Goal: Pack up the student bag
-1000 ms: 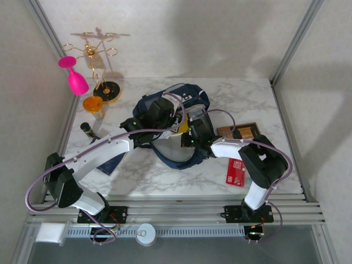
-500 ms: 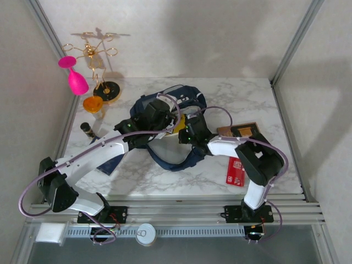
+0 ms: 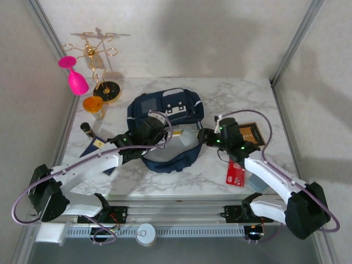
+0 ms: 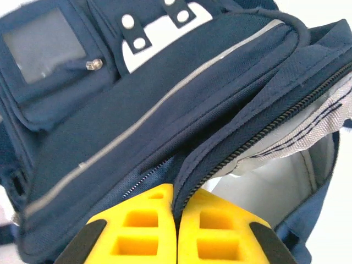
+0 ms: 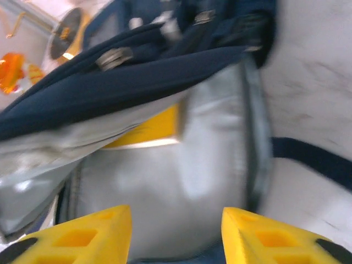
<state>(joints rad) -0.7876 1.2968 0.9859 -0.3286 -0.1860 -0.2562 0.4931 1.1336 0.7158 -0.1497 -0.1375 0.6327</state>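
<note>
Against the left gripper (image 4: 176, 193), student bag (image 4: 137, 124)

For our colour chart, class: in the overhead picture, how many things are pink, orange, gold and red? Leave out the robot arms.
Pink: 1, the glass
Orange: 1, the cup
Gold: 1, the wire stand
Red: 1, the packet
Total: 4
</note>
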